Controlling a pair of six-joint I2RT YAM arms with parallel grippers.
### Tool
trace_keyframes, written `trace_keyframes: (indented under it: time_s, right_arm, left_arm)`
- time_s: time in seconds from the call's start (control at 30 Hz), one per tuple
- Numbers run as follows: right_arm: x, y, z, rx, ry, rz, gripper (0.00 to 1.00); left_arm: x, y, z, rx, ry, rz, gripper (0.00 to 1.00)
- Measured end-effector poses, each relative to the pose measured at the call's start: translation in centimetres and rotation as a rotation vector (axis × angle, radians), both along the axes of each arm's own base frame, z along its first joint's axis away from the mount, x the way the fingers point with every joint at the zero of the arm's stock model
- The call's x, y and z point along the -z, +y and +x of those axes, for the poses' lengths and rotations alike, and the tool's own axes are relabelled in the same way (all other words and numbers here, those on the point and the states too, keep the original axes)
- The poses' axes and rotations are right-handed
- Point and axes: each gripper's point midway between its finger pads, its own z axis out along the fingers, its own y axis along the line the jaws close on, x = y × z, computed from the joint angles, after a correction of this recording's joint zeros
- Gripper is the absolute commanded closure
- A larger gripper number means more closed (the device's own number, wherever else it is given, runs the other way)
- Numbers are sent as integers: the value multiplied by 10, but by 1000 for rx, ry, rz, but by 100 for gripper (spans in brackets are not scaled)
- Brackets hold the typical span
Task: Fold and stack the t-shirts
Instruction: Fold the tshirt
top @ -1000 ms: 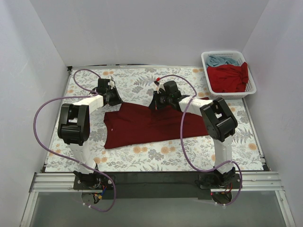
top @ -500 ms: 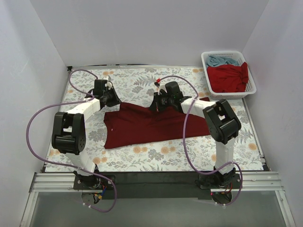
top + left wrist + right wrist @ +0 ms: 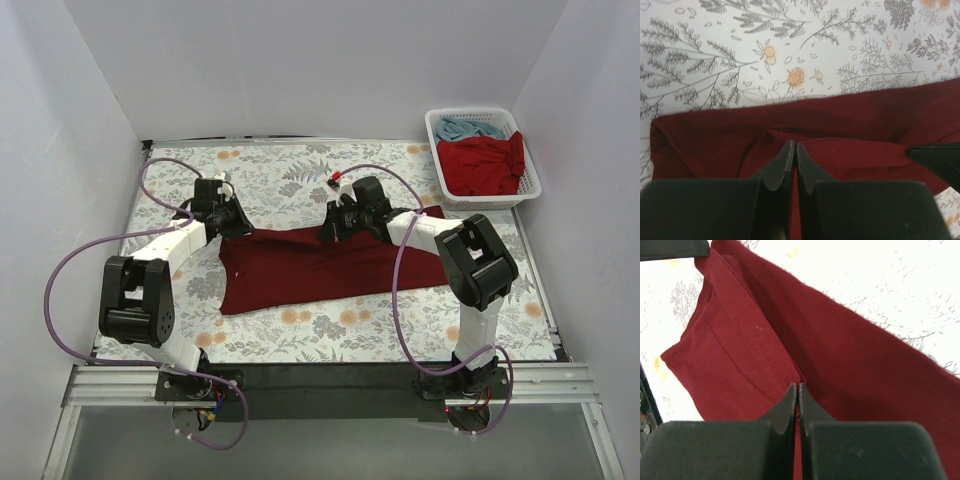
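The large dark maroon t-shirt point(image 3: 320, 265) lies spread across the middle of the floral cloth. My left gripper point(image 3: 232, 222) is shut on its far left edge, with cloth pinched between the fingers in the left wrist view point(image 3: 792, 147). My right gripper point(image 3: 335, 228) is shut on the far edge near the middle, at a stitched hem fold in the right wrist view point(image 3: 798, 387). The shirt's far edge runs nearly straight between the two grippers. The brighter red t-shirt point(image 3: 485, 165) and the light blue t-shirt point(image 3: 466, 128) lie in the basket.
The white lattice basket point(image 3: 432, 125) stands at the far right corner. White walls close in the table on three sides. Purple cables loop off both arms. Bare floral cloth point(image 3: 300, 170) lies beyond the shirt and along the near edge.
Both arms have stretched out. The raised peak at the shirt's far left has flattened, and the far edge now runs straight between the grippers.
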Motion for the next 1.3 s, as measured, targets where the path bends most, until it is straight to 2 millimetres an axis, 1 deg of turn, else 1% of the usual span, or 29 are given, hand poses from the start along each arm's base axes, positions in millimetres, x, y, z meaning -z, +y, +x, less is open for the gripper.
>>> trace_keyframes:
  time_s: [0.27, 0.53, 0.67, 0.7, 0.83, 0.93, 1.0, 1.07, 1.13, 1.23, 1.3]
  right_arm:
    - [10, 3, -17, -41, 22, -11, 99]
    - [19, 7, -36, -93, 37, -25, 98]
    - [24, 7, -44, -111, 50, -36, 91]
    - [26, 6, -46, -114, 55, -38, 89]
    - [29, 5, -52, -131, 71, -41, 85]
    - [29, 6, -58, -155, 79, -35, 81]
    - [27, 5, -63, -170, 81, -33, 80]
    - [22, 6, -68, -189, 76, -30, 77]
    - [15, 9, -74, -216, 61, -21, 76]
    - [8, 13, -82, -253, 48, -14, 75]
    - [10, 15, -90, -283, 47, -22, 74]
  left_arm:
    - [13, 5, -34, -11, 62, 8, 100]
    - [25, 7, -46, -15, 101, 11, 100]
    - [31, 7, -52, -21, 123, 6, 100]
    - [34, 7, -54, -24, 131, 4, 98]
    - [39, 7, -65, -35, 153, -3, 93]
    - [37, 8, -73, -39, 156, -13, 88]
    - [31, 7, -78, -41, 143, -23, 82]
    - [25, 6, -83, -43, 125, -36, 71]
    - [17, 5, -89, -43, 101, -56, 64]
    - [8, 2, -96, -43, 75, -86, 62]
    - [7, 0, -103, -41, 72, -102, 61]
